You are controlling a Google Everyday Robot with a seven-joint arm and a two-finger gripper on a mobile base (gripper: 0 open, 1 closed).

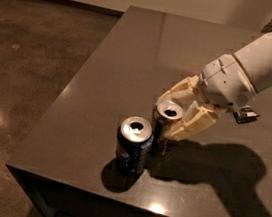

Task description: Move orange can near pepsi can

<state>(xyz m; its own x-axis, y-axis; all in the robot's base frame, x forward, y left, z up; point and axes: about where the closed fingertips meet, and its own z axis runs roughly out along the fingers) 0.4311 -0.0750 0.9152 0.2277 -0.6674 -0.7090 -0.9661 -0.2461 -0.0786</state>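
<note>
Claw [168, 115] releases orange can [161, 126] from between its fingers, just beside pepsi can [132, 153] on table [133, 54].

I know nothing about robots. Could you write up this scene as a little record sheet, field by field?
Surface: dark table
Blue can: pepsi can, upright, near the table's front edge
Gold can: orange can, upright, just behind and right of the pepsi can; whether they touch cannot be told
Gripper: gripper opening around the orange can, one finger on each side
Arm: white arm, reaching in from the right
Status: cans close together, orange can being released
</note>
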